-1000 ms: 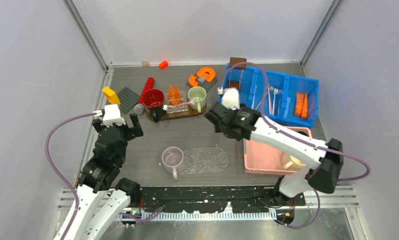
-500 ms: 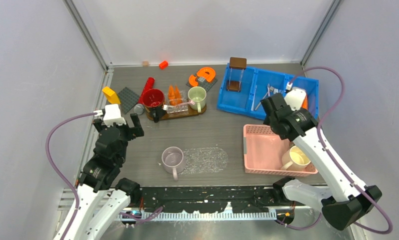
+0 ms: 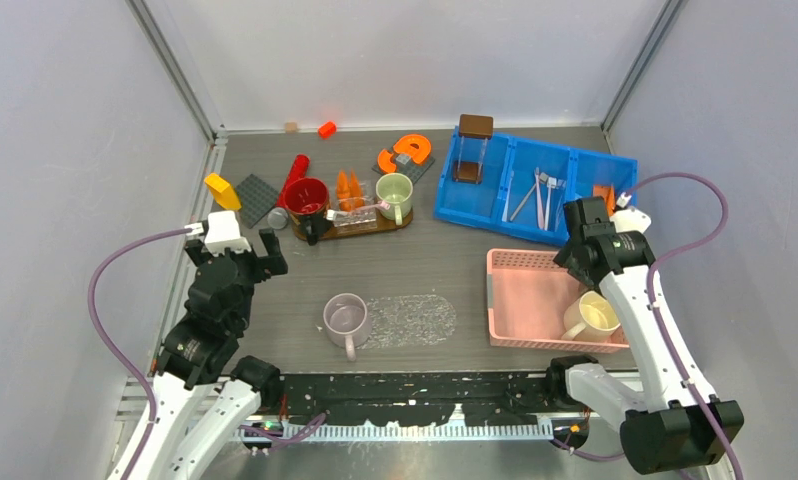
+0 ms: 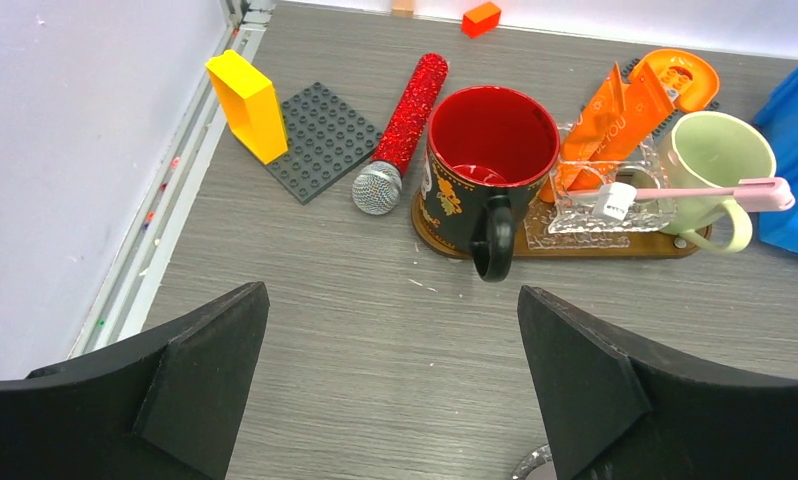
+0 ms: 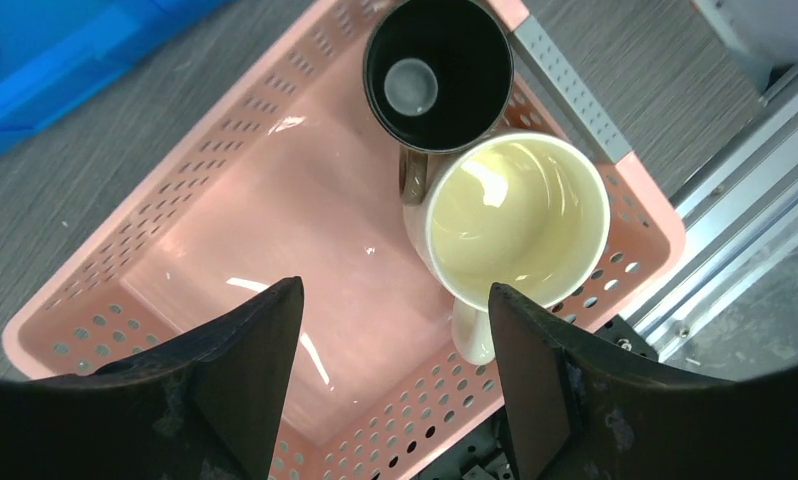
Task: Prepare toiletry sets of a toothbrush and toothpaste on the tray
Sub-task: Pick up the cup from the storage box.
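Observation:
The brown tray point(image 3: 399, 224) holds a red mug point(image 3: 306, 196), a clear dish and a green mug point(image 3: 394, 194). Orange toothpaste tubes point(image 3: 347, 187) point(image 4: 615, 100) stand in the dish. One pink toothbrush point(image 3: 360, 208) point(image 4: 705, 191) lies across the dish and the green mug. More toothbrushes point(image 3: 540, 195) and toothpaste point(image 3: 603, 193) lie in the blue bin point(image 3: 475, 205). My left gripper point(image 3: 235, 253) point(image 4: 392, 292) is open and empty, near the tray's left end. My right gripper point(image 3: 573, 238) point(image 5: 395, 290) is open and empty above the pink basket point(image 3: 525, 300) point(image 5: 225, 250).
The basket holds a cream mug point(image 5: 515, 215) and a black mug point(image 5: 437, 68). A pale mug point(image 3: 345, 318) stands by a clear oval mat point(image 3: 410, 318). A yellow block point(image 3: 222, 190), grey baseplate point(image 3: 258, 197), red microphone point(image 4: 405, 110) and orange C-shaped block point(image 3: 405, 152) lie at the back.
My right arm has swung from beside the tray rightward across the blue bin and now hangs over the pink basket. The left arm has not moved.

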{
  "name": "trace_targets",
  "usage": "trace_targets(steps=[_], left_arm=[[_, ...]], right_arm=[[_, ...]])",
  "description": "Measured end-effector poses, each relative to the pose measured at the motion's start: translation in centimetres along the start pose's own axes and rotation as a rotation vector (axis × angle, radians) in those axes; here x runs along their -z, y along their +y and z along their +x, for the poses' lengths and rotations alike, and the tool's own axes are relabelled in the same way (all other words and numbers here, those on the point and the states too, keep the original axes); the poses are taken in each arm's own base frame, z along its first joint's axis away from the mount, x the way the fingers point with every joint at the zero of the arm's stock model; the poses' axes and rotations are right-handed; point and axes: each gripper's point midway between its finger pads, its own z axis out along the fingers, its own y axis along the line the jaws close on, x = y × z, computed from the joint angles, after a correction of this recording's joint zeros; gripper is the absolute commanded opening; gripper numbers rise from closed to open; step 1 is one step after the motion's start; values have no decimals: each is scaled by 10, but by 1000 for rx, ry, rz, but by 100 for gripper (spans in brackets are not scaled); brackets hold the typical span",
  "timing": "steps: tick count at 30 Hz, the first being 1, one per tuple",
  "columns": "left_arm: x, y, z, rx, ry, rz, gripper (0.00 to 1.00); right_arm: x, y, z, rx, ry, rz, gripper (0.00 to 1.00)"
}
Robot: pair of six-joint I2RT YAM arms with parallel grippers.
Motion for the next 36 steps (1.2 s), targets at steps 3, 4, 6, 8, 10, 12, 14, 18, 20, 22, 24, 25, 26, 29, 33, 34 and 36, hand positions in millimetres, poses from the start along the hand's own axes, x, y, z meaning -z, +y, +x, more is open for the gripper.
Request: trace_targets(steps=[3, 4, 6, 8, 10, 12, 14, 18, 20, 22, 24, 25, 26, 29, 33, 34, 36], left_arm=[[1, -1, -1, 2, -6, 9, 100], [2, -1, -2, 4, -10, 10, 100], [3, -1, -3, 7, -16, 13, 100], [4, -1, -5, 12, -23, 16, 100], [5, -1, -5, 14, -28, 18, 100], [5, -1, -6, 16, -30, 19, 100], [6, -1, -5, 15, -30, 19, 100], [6, -1, -5, 15, -31, 20, 100], [6, -1, -4, 15, -32, 20, 100], [6, -1, -4, 15, -32, 20, 100], [6, -1, -4, 15, -32, 20, 100], [6, -1, -4, 15, -32, 20, 100], [6, -1, -4, 15, -32, 20, 100], [6, -1, -4, 14, -32, 20, 100], [6, -1, -4, 13, -32, 20, 100], [6, -1, -4, 13, -32, 20, 100], [6, -1, -4, 13, -32, 20, 100]], right_arm=[[-12, -5, 13, -25, 61, 22, 73], [-17, -7, 19, -31, 88, 36, 73], [-25, -12, 27, -42, 130, 63, 73], [-32, -15, 32, -55, 170, 90, 72], [-38, -15, 35, -66, 198, 104, 69], [-44, -14, 38, -71, 224, 116, 68], [-50, -12, 42, -76, 253, 122, 66], [-63, -6, 56, -80, 324, 123, 58], [-67, -5, 64, -74, 354, 127, 54], [-69, -4, 68, -76, 371, 121, 48], [-69, -3, 69, -74, 379, 113, 39], [-68, -2, 70, -74, 384, 105, 34], [-68, -1, 70, -70, 387, 100, 31], [-66, 4, 72, -74, 406, 71, 17], [-63, 11, 72, -85, 420, 32, 2], [-62, 12, 73, -88, 421, 25, 1], [-60, 16, 72, -95, 426, -1, 1]])
